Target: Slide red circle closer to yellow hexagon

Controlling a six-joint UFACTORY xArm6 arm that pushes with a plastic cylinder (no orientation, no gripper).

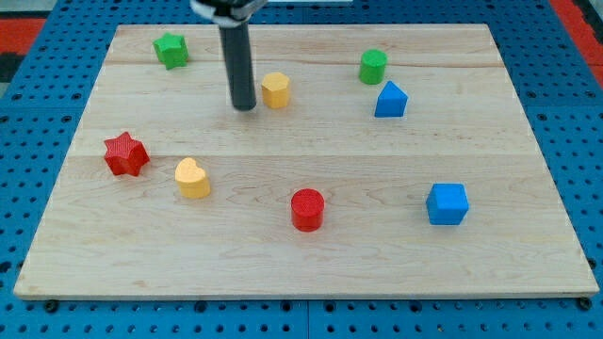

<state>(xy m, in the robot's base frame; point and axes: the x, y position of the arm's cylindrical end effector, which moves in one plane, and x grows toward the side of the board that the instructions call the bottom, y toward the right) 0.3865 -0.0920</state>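
My tip [245, 106] is resting on the wooden board [301, 264] in the upper middle of the frame, just to the left of the yellow hexagon [275, 89], close beside it, though I cannot tell whether I am touching it. I am only a bare rod, so nothing is opening or closing and I am holding nothing. The red circle [307, 209] is sitting in the lower middle of the frame, well apart from my tip and well below the yellow hexagon. A yellow heart [192, 178] is lying to the left of the red circle, and a red star [125, 154] is sitting farther left, near the board's left edge. A green star [171, 50] is sitting in the upper left. A green cylinder [373, 66] is standing in the upper right with a blue triangular block [390, 100] just below it. A blue cube [447, 203] is lying at the lower right.
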